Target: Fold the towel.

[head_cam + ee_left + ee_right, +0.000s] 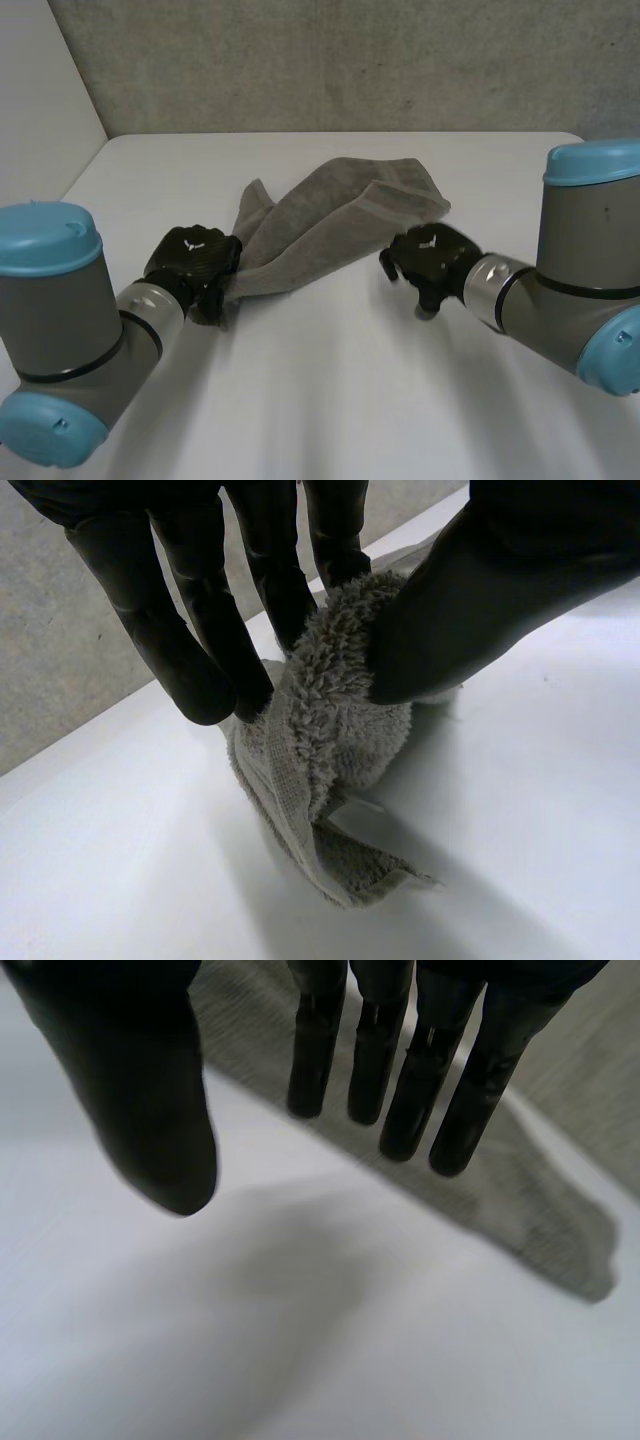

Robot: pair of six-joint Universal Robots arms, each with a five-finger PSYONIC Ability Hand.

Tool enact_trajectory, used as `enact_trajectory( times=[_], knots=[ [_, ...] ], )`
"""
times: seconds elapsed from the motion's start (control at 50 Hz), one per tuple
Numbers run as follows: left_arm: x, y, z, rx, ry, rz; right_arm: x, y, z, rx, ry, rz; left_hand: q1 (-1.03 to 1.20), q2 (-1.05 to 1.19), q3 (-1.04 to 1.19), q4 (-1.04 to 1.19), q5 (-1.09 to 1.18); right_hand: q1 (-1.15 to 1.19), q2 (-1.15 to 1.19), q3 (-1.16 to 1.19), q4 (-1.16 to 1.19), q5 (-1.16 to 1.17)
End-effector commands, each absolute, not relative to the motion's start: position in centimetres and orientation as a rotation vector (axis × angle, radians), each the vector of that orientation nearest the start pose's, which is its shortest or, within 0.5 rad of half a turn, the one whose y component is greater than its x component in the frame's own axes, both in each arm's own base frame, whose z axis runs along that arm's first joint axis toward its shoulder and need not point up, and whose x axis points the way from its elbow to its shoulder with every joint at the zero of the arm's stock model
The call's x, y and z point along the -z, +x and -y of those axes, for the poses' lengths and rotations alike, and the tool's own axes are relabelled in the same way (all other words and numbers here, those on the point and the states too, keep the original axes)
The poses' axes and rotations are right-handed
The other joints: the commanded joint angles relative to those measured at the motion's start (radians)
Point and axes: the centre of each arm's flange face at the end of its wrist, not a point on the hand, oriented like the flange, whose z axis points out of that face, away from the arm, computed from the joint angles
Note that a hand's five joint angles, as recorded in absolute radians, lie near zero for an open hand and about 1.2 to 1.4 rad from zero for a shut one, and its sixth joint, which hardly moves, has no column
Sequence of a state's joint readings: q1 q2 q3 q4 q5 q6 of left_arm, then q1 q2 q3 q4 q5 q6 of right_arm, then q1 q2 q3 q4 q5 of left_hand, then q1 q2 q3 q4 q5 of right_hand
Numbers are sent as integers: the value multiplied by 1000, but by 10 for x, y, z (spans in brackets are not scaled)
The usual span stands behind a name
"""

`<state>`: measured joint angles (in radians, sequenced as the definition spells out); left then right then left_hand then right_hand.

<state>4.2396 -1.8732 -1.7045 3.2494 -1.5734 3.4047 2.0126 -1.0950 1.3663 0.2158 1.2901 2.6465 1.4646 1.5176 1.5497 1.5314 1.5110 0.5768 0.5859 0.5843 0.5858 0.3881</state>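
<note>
Towel: the grey terry towel (330,215) lies crumpled in a long slanting band on the white table (330,400), with one end gathered up.
Left hand: the left hand (195,262) is clamped on the towel's end nearest the robot. Its fingers (215,670) and thumb (470,610) pinch a bunched wad of pile, and the hem (290,810) trails below onto the table.
Right hand: the right hand (432,258) is just beside the towel's long edge, toward its other end. Its fingers (400,1070) are straight and spread from the thumb (150,1090), holding nothing, and the towel lies past the fingertips.
Step in hand: judged to be securing a second hold so the towel can be spread flat before folding.
Method: the right hand should take a hem corner, not mid-edge. The left hand holds a wad rather than a clean corner, so a skewed fold is likely unless the cloth is first drawn taut.
Edges: the table's far edge meets the wall (330,60) beyond the towel.
Open room: there is broad bare table on the robot's side of the towel.
</note>
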Motion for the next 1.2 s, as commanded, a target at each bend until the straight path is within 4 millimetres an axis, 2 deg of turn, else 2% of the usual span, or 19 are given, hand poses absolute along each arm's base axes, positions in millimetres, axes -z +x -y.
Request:
enact_trajectory(
  times=[0.02, 0.2, 0.34, 0.38, 0.5, 0.6, 0.68, 0.72, 0.78, 0.82, 0.84, 0.86, 0.9, 0.96, 1.0, 1.06, 1.14, 1.18, 1.2],
  knots=[
    [-190, -262, 215, 1909, 978, -2460, -218, 301, 263, 1635, -1156, -2038, -68, -121, -153, -135, -289, -139, -149, -147, -148, -125],
    [-201, -258, 192, 1948, 1009, -2440, -227, 308, 270, 1660, -1150, -1980, -68, -121, -153, -135, -289, -166, -175, -173, -175, -152],
    [-214, -253, 174, 2013, 1027, -2408, -223, 325, 274, 1586, -1183, -1850, -68, -121, -153, -135, -289, -148, -157, -156, -157, -134],
    [-223, -252, 163, 2064, 1055, -2384, -218, 336, 275, 1523, -1175, -1808, -68, -121, -153, -135, -289, -142, -152, -150, -151, -128],
    [-238, -246, 142, 2158, 1076, -2330, -204, 351, 280, 1403, -1144, -1766, -68, -121, -153, -135, -289, -142, -152, -150, -151, -128],
    [-243, -243, 136, 2191, 1068, -2307, -192, 364, 273, 1295, -1172, -1715, -68, -121, -153, -135, -289, -142, -152, -150, -151, -128],
    [-246, -241, 133, 2207, 1064, -2295, -179, 372, 265, 1192, -1188, -1704, -68, -121, -153, -135, -289, -134, -143, -141, -143, -120],
    [-250, -240, 132, 2227, 1055, -2280, -166, 378, 255, 1079, -1197, -1726, -68, -121, -153, -135, -289, -107, -116, -115, -116, -93],
    [-251, -240, 133, 2232, 1049, -2276, -159, 380, 251, 1035, -1204, -1744, -68, -121, -153, -135, -289, -66, -75, -74, -75, -52],
    [-252, -238, 135, 2234, 1036, -2270, -153, 381, 251, 1004, -1207, -1765, -68, -121, -153, -135, -289, 185, 176, 177, 176, 199],
    [-252, -238, 135, 2234, 1036, -2270, -153, 381, 251, 1004, -1207, -1765, -68, -121, -153, -135, -289, 186, 177, 179, 177, 200],
    [-253, -238, 137, 2237, 1029, -2266, -153, 382, 253, 1016, -1205, -1771, -68, -121, -153, -135, -289, 352, 343, 345, 343, 366],
    [-253, -235, 145, 2228, 988, -2264, -159, 382, 260, 1080, -1201, -1787, -68, -121, -153, -135, -289, 535, 526, 527, 526, 549],
    [-253, -231, 151, 2214, 962, -2262, -163, 382, 264, 1123, -1199, -1792, -68, -121, -153, -135, -289, 574, 565, 566, 565, 588],
    [-251, -225, 163, 2188, 934, -2246, -177, 383, 268, 1208, -1191, -1775, -68, -121, -153, -135, -289, 600, 591, 593, 591, 614],
    [-249, -222, 168, 2172, 952, -2237, -184, 383, 268, 1241, -1192, -1750, -68, -121, -153, -135, -289, 600, 591, 593, 591, 614],
    [-249, -223, 168, 2174, 972, -2236, -181, 382, 264, 1221, -1198, -1752, -68, -121, -153, -135, -289, 606, 597, 599, 597, 620],
    [-248, -222, 167, 2172, 972, -2237, -178, 382, 262, 1206, -1201, -1753, -68, -121, -153, -135, -289, 674, 665, 666, 665, 688],
    [-249, -222, 167, 2176, 973, -2233, -176, 381, 260, 1192, -1204, -1754, -68, -121, -153, -135, -289, 796, 787, 788, 787, 810]
  ],
)
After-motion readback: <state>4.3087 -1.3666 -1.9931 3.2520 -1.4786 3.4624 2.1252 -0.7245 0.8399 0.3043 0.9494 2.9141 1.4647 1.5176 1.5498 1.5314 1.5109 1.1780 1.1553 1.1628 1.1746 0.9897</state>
